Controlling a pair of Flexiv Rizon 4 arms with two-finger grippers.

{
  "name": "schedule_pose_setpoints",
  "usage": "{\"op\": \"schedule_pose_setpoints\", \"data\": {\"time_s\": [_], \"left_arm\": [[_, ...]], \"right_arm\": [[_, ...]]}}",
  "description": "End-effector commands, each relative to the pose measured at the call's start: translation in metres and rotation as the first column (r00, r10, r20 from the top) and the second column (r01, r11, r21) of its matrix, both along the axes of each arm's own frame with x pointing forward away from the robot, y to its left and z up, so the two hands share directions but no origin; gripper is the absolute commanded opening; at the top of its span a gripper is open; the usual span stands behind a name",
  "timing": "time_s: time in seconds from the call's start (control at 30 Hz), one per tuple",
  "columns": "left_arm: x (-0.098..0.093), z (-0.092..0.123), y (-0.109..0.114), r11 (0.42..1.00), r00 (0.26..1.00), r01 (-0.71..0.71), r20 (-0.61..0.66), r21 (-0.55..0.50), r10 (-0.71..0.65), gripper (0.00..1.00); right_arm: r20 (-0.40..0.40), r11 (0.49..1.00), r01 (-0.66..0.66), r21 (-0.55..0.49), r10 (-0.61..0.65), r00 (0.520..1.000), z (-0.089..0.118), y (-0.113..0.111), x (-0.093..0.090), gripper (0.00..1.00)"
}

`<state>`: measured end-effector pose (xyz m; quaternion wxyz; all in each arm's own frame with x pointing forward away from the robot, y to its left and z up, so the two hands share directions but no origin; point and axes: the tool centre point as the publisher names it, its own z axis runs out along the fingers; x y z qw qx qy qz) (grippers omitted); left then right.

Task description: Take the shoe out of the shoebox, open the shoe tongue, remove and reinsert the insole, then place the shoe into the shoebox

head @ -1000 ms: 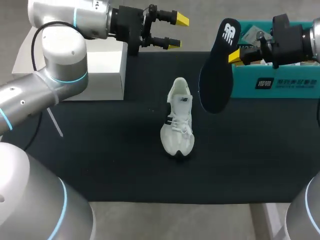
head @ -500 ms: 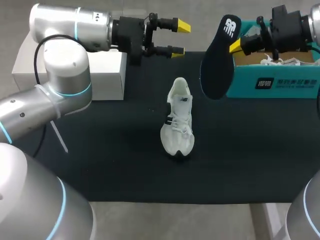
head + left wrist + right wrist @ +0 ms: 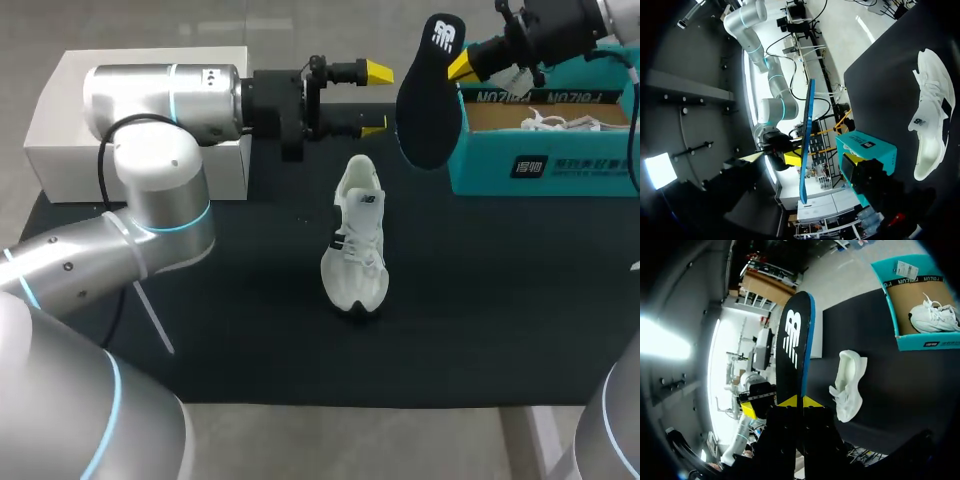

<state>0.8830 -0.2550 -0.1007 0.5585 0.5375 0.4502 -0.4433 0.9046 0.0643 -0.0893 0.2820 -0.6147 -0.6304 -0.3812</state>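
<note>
My right gripper (image 3: 462,68) is clamped on the insole (image 3: 428,95), held in the air beside the shoebox (image 3: 540,165) left wall. My left gripper (image 3: 375,98) is wide and empty at the far edge of the mat (image 3: 250,300). The shoe (image 3: 357,238) is mid-mat with open room all round.

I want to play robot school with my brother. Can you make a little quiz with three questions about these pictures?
1. True or false: the right gripper is shut on the black insole and holds it up in the air.
2. What lies inside the teal shoebox? A: a white shoe. B: the black insole. C: a yellow ball.
3. Fill in the word: the fingers of the left gripper are ____ (open or shut).

Key: 1 true. 2 A. 3 open.
</note>
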Motion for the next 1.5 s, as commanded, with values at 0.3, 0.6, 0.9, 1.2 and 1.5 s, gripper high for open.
{"op": "schedule_pose_setpoints", "data": {"time_s": [0.3, 0.6, 0.9, 1.2, 1.5], "left_arm": [[0.007, -0.004, -0.021, 0.999, 1.000, -0.003, -0.002, -0.043, 0.003, 1.00], [0.011, -0.007, -0.028, 0.999, 1.000, 0.001, -0.014, -0.050, -0.002, 0.61], [0.011, -0.012, -0.034, 0.999, 0.999, 0.019, -0.027, -0.039, -0.020, 0.28], [0.010, -0.015, -0.036, 0.999, 0.999, 0.032, -0.034, -0.034, -0.033, 0.00], [0.013, -0.009, -0.029, 0.998, 0.998, 0.025, -0.063, -0.061, -0.029, 0.00]], "right_arm": [[-0.110, 0.989, -0.145, -0.027, 0.142, 0.984, -0.011, 0.020, 0.013, 0.00], [-0.119, 0.991, -0.131, -0.018, 0.128, 0.985, -0.014, 0.020, 0.011, 0.00], [-0.118, 0.994, -0.106, -0.011, 0.104, 0.988, -0.016, 0.018, 0.012, 0.00], [-0.105, 0.995, -0.100, 0.029, 0.102, 0.989, -0.014, 0.021, 0.012, 0.11], [0.049, 0.964, -0.059, 0.260, 0.047, 0.998, 0.005, 0.010, 0.002, 1.00]]}}
